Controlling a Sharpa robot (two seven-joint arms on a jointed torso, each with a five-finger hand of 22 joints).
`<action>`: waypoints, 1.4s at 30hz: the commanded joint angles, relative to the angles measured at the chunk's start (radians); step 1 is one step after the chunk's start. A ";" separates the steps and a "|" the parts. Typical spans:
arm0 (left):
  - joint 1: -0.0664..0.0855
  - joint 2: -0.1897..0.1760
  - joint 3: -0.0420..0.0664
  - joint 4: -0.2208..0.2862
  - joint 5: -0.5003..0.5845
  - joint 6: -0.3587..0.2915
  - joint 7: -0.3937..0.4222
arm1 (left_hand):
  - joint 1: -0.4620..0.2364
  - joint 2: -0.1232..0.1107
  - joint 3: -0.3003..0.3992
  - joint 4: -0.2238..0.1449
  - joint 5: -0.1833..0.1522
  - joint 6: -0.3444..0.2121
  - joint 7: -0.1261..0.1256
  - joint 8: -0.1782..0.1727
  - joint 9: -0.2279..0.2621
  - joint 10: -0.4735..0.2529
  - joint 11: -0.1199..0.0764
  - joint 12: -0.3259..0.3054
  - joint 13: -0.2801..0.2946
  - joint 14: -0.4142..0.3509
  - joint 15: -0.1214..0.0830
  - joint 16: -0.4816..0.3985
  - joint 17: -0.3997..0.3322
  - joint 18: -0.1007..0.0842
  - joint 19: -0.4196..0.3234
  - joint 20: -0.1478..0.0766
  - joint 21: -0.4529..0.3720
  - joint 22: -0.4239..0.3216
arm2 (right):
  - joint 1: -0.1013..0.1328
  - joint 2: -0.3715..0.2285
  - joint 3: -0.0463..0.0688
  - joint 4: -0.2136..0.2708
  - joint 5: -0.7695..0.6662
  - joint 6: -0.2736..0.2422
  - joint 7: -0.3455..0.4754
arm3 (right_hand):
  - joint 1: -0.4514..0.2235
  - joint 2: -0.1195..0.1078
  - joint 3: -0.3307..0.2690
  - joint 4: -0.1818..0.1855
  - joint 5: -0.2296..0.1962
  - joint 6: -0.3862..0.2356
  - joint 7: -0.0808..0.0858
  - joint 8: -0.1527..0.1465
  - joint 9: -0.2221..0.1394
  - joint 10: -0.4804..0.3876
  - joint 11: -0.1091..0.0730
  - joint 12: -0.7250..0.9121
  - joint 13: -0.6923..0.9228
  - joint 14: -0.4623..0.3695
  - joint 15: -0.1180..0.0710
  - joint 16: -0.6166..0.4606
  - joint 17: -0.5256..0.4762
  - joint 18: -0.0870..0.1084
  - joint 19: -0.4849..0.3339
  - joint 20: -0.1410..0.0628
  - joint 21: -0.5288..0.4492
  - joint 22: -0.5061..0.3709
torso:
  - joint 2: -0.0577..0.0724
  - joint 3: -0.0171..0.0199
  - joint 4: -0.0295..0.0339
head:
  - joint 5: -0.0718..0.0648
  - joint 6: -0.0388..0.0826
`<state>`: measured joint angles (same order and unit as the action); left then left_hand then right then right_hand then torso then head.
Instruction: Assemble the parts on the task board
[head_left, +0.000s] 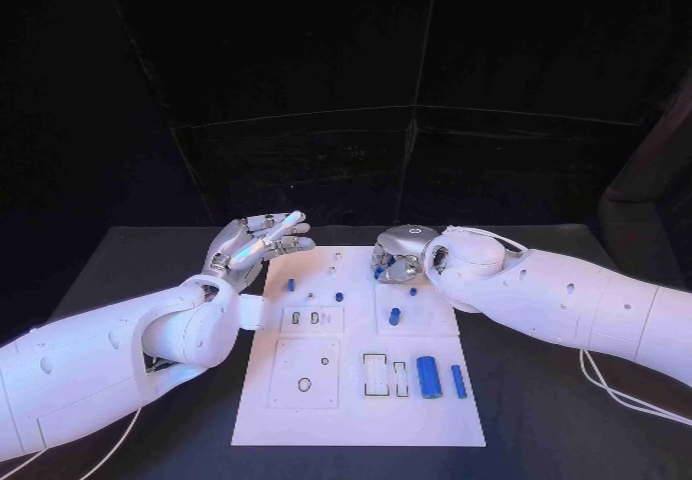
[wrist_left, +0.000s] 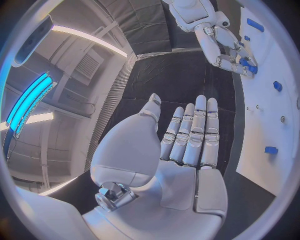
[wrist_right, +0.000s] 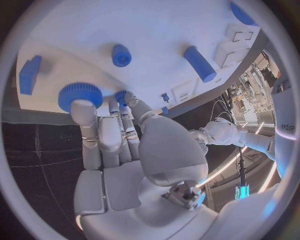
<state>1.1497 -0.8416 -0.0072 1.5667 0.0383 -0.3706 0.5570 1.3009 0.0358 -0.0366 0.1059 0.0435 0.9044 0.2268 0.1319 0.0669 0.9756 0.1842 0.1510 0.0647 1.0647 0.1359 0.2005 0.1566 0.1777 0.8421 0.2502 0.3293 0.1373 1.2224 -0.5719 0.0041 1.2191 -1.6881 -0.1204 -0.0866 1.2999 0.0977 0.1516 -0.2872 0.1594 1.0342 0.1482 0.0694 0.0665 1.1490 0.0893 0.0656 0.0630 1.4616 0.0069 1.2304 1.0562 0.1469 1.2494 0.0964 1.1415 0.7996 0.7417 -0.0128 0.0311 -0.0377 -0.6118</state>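
Note:
The white task board (head_left: 361, 420) lies mid-table with blue parts on it. My right hand (head_left: 404, 255) reaches down over the board's far end. In the right wrist view its thumb and a finger pinch a small blue piece (wrist_right: 122, 96), while another fingertip touches a blue knurled wheel (wrist_right: 80, 94) on the board (wrist_right: 156, 30). The left wrist view shows that right hand (wrist_left: 230, 46) with blue at its fingertips. My left hand (head_left: 260, 245) hangs in the air by the board's far left corner, fingers (wrist_left: 190, 132) straight and apart, holding nothing.
A thick blue cylinder (head_left: 428, 376) and a thin blue bar (head_left: 459, 381) lie near the board's front right. A blue peg (head_left: 394, 316) and two small blue studs (head_left: 339, 296) (head_left: 290, 285) sit mid-board. Thin cables (head_left: 620, 395) trail on the black table at right.

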 joint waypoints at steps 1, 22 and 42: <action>0.002 -0.001 0.001 0.002 -0.007 0.013 0.002 | -0.001 0.010 0.000 -0.008 0.005 -0.002 0.013 -0.007 -0.001 -0.002 0.002 -0.007 -0.001 -0.009 0.003 -0.007 -0.002 0.004 0.007 -0.001 -0.003 -0.001 | 0.002 0.003 0.001 -0.004 -0.009 0.035 -0.007 | -0.012 -0.003 0.028 0.001 -0.005 0.012 -0.001 -0.003 0.000 0.010 0.001 -0.001 -0.001 0.051 0.000 0.015 0.009 -0.013 0.007 0.000 0.017 0.017 | 0.002 0.0003 -0.0005 | 0.003 -0.001; 0.002 -0.007 0.001 -0.003 -0.007 0.014 -0.001 | 0.001 0.016 -0.002 -0.015 0.005 -0.003 0.016 -0.014 -0.001 -0.004 0.005 -0.014 0.000 -0.020 0.007 -0.022 -0.004 0.003 0.005 0.001 -0.006 -0.005 | 0.003 -0.007 0.001 0.029 0.040 -0.187 0.007 | -0.053 -0.045 0.189 0.011 0.035 0.061 -0.001 -0.001 0.003 0.058 -0.009 -0.002 0.001 0.041 -0.009 0.058 0.017 -0.025 0.023 -0.002 0.098 0.111 | 0.004 -0.0004 -0.0015 | 0.010 0.015; 0.005 -0.001 0.001 -0.012 -0.007 0.019 -0.002 | 0.000 0.015 -0.004 -0.016 0.005 -0.004 0.017 -0.016 -0.001 -0.005 0.006 -0.016 0.000 -0.021 0.008 -0.025 -0.004 0.003 0.004 0.002 -0.008 -0.006 | 0.011 0.151 0.002 -0.104 0.038 -0.209 -0.027 | -0.069 -0.070 0.243 0.025 0.015 0.036 0.008 -0.006 0.000 0.029 0.001 -0.004 0.000 0.039 -0.001 0.073 0.019 -0.025 0.020 0.008 0.110 0.121 | 0.017 -0.0032 0.0120 | 0.008 0.026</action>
<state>1.1525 -0.8426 -0.0071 1.5527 0.0377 -0.3652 0.5505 1.3017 0.0441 -0.0395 0.0977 0.0434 0.9043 0.2267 0.1197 0.0672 0.9719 0.1879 0.1383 0.0650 1.0506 0.1431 0.1820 0.1531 0.1777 0.8421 0.2502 0.3254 0.1324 1.2298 -0.4258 0.0049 1.1197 -1.6474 -0.3048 -0.1058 1.2303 0.0332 0.3887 -0.2646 0.1806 1.0802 0.1556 0.0657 0.0684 1.1842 0.0928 0.0639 0.0643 1.4652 0.0034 1.2980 1.0743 0.1318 1.2710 0.0964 1.2466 0.9201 0.7550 -0.0151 0.0407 -0.0291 -0.5877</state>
